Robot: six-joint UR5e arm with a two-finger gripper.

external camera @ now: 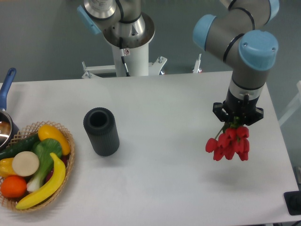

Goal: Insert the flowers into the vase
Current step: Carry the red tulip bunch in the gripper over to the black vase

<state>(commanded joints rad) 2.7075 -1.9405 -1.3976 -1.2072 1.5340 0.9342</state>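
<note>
Right now your end effector [237, 118] is closed on the stems of the flowers [229, 143], with the red buds hanging below it, clear of the desk [178, 108]; the fingers themselves are mostly hidden behind the bunch. That puts you at about 3 o'clock on the desk, with the vase [101, 131] well apart at about 9 o'clock, upright, mouth open and nothing in it that you can see. You look to be in the carry step: flowers lifted, not yet inserted. Next you will likely need to travel toward 9 o'clock, get the stem ends pointing down, and centre them over the mouth before lowering. At 8 o'clock a basket [68, 155] holds fake fruit and vegetables, a banana [44, 184] among them; keep clear of it.
</note>
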